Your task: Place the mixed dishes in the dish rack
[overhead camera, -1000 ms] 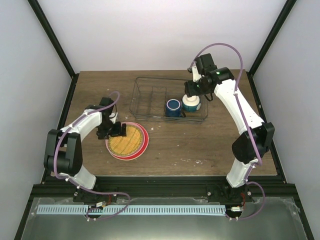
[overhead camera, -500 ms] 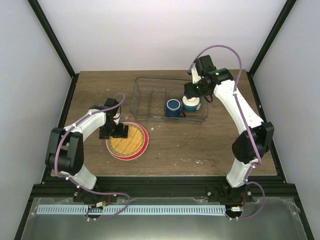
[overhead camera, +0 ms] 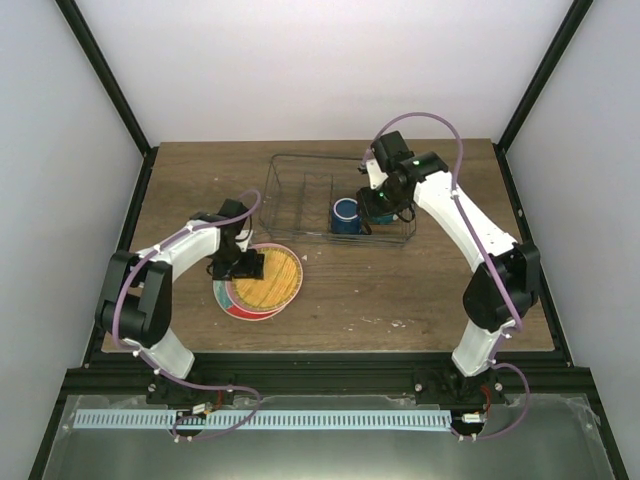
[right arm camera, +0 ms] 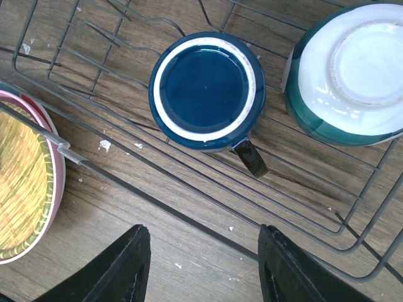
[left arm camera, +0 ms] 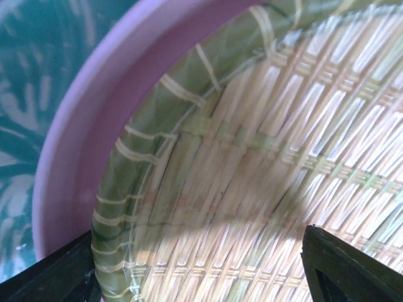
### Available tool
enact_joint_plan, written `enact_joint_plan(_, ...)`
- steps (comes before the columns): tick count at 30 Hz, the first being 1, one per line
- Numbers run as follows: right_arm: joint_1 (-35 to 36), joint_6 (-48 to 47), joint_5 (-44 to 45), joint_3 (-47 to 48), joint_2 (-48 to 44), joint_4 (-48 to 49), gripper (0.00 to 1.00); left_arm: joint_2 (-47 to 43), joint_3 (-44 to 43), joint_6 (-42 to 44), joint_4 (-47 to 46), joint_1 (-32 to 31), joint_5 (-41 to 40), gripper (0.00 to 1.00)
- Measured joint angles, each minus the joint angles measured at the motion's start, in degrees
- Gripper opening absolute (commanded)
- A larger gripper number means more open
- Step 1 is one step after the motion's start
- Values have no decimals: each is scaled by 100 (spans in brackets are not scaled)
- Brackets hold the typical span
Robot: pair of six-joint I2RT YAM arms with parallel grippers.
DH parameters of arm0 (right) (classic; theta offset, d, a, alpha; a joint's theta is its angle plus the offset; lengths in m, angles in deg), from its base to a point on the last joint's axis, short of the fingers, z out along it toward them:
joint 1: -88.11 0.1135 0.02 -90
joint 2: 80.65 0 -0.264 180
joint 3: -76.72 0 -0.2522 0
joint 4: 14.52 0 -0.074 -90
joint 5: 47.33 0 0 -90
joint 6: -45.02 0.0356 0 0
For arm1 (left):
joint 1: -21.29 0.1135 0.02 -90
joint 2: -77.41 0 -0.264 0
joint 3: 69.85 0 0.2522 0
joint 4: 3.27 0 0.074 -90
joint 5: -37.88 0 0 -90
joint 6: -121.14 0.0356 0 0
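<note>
The woven-pattern plate lies shifted right, partly off the red-and-teal plate, on the table left of centre. My left gripper is open, low over the woven plate's left part. In the left wrist view the woven face fills the frame, with the pink rim to its left and my fingertips wide apart. The dark wire dish rack holds the blue mug and the teal-sided bowl, base up. My right gripper is open and empty above the rack's near wire, beside the mug.
A teal patterned surface shows beyond the pink rim. The woven plate and pink plate lie just outside the rack's left near corner. Upright divider wires stand in the rack's left half. White crumbs dot the wooden table.
My left gripper moved right and the woven plate slid right with it, uncovering part of the red-and-teal plate. My right gripper moved left and down, from over the bowl towards the mug.
</note>
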State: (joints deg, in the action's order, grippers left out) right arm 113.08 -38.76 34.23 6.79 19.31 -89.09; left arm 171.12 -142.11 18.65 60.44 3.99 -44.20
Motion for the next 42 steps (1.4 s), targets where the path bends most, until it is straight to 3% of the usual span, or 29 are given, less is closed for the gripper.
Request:
enact_joint_plan(2, 0, 13, 2, 0, -15, 9, 48, 0, 24, 0, -39, 0, 76, 63)
enact_joint_plan(8, -2, 13, 116, 2, -28, -4, 48, 9, 50, -4, -98, -11, 291, 36)
enact_joint_plan(18, -2, 17, 273, 33, -46, -61, 49, -59, 48, 76, 59, -11, 398, 11)
enact_joint_plan(28, -2, 26, 317, 39, -72, -63, 49, -334, -48, 142, 457, -11, 356, 0)
enact_joint_plan(42, -2, 26, 308, 39, -107, -48, 50, -634, -258, 385, 922, -9, 304, 0)
